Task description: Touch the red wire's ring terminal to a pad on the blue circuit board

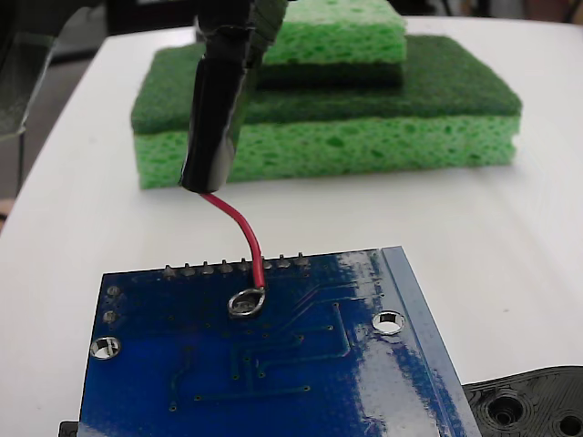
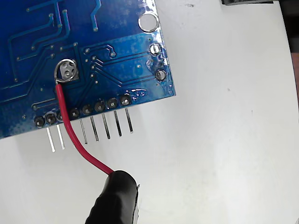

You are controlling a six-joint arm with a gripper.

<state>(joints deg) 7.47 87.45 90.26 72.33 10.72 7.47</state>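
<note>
The blue circuit board (image 1: pixel 273 364) lies flat on the white table, also filling the upper left of the wrist view (image 2: pixel 117 60). The red wire (image 1: pixel 244 228) curves down from its black sleeve (image 1: pixel 217 118) to the board. Its ring terminal (image 1: pixel 246 302) rests on the board just inside the row of grey solder points. In the wrist view the ring terminal (image 2: pixel 64 70) lies over the pale silver pad (image 2: pixel 70 73) with its tiny holes. My gripper (image 1: pixel 244 23) shows only at the top edge of the fixed view, shut on the sleeve's upper end.
Stacked green sponges (image 1: pixel 346 137) stand behind the board. A black plastic piece with holes (image 1: pixel 533 405) lies at the board's right corner. Metal header pins (image 2: pixel 105 128) stick out past the board's edge. Silver-rimmed mounting holes (image 1: pixel 389 321) sit near the corners.
</note>
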